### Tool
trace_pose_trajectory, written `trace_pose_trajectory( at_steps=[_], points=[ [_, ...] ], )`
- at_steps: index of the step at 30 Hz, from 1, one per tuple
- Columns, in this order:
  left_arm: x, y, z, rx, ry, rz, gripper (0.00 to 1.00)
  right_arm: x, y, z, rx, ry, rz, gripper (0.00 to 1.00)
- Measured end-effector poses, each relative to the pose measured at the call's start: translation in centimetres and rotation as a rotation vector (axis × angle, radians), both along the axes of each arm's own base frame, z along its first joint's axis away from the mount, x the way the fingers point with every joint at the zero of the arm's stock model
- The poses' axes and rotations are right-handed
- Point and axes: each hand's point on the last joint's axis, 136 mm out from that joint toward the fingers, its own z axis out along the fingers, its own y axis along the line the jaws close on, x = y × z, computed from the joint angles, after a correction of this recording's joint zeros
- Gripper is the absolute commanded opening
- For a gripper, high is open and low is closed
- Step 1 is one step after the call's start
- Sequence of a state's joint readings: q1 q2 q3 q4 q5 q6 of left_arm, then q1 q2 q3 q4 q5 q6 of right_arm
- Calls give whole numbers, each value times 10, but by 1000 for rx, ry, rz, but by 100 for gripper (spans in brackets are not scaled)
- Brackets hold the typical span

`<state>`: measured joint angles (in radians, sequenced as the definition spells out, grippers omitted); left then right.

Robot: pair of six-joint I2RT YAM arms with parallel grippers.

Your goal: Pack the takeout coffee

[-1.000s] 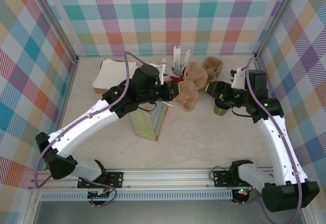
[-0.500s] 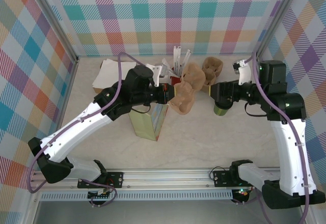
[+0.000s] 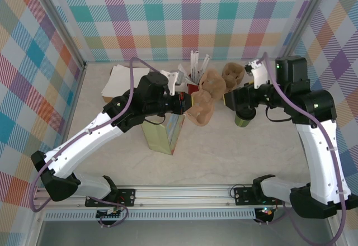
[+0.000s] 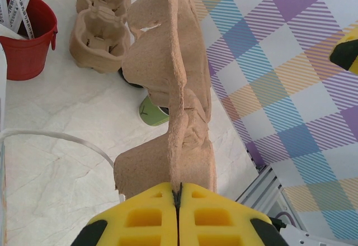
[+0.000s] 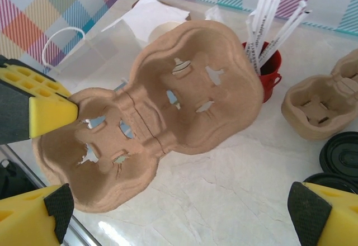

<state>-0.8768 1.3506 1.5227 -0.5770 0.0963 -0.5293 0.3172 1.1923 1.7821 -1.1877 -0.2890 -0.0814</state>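
**A:** Two arms from above. Which is nearer the takeout coffee point(image 3: 242, 122)?

**B:** The right one. The cup stands upright on the bench point(image 3: 212, 151) at centre right of the frame, tucked just under the right jaws, which are spread wide and empty. The left jaws, at centre, are clenched on the pulp carrier point(image 3: 204, 98), which hangs between the two arms.

**A:** And the left wrist view?

**B:** The left jaws are pressed together at the bottom edge, pinching the carrier's rim. The carrier rises edge-on up the middle. The coffee's green wall point(image 4: 152, 112) peeks out left of centre, behind the carrier. A red cup point(image 4: 25, 39) sits at upper left.

**A:** Right wrist?

**B:** The carrier lies across the middle, broad face to the camera. The right jaws show in both lower corners, well apart, grasping nothing. Two black lids point(image 5: 342, 155) sit at the right edge, just above the right-hand one. I can't tell which caps the coffee.

**A:** So what does the coming move turn on?

**B:** My judgement is that the cup sits right of the carrier with its axis vertical, but the right jaws should close on the carrier.
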Motion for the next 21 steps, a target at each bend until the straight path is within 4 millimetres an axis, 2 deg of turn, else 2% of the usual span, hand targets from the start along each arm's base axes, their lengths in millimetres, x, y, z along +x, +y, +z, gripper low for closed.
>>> trace_pose_trajectory(
  at_steps=[6,11,16,21],
  points=[
    [0,0,0,0,0,0,0,8,35,-14,-91,9,118,100],
    [0,0,0,0,0,0,0,13,60,-29,-162,17,203,96],
    [0,0,0,0,0,0,0,20,74,-44,-210,29,261,90],
    [0,0,0,0,0,0,0,27,81,-56,-243,48,289,82]
  ],
)
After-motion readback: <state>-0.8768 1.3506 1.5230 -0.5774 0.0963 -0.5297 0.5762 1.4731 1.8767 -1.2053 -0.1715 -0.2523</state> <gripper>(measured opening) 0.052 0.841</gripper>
